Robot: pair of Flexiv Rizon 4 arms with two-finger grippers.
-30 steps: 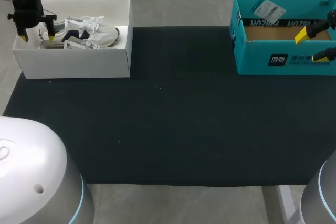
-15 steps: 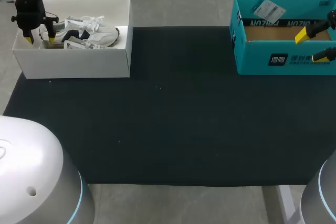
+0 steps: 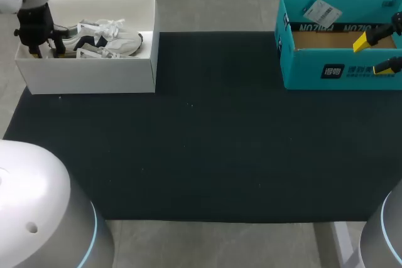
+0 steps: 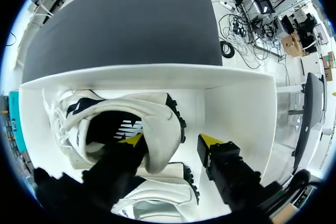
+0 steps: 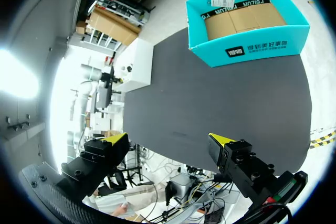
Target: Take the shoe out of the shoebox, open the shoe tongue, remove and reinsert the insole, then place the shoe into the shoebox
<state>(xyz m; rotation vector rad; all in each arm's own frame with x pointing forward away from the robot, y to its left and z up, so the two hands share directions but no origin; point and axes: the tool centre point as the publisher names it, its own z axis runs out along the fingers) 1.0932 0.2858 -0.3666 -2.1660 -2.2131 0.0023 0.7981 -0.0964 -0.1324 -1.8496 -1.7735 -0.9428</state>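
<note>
Now my left claw [image 4: 170, 140] has dropped into the white shoebox [image 3: 88, 75], fingers spread astride the heel of the sneaker [image 4: 157, 121], ready to grip, while my right claw [image 5: 168, 137] hangs open.

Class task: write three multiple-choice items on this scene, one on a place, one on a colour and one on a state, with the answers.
1. The white shoes lie:
A on the floor
B in the white shoebox
C in a bag

2. The other box is:
A red
B teal
C yellow

3. The right gripper is:
A shut on a shoe
B shut on a lid
C open, holding nothing

Answers:
1 B: the head view shows them inside the shoebox's white walls.
2 B: its outer walls are plainly teal.
3 C: in the right wrist view its yellow tips stand wide apart with nothing between them.
</note>
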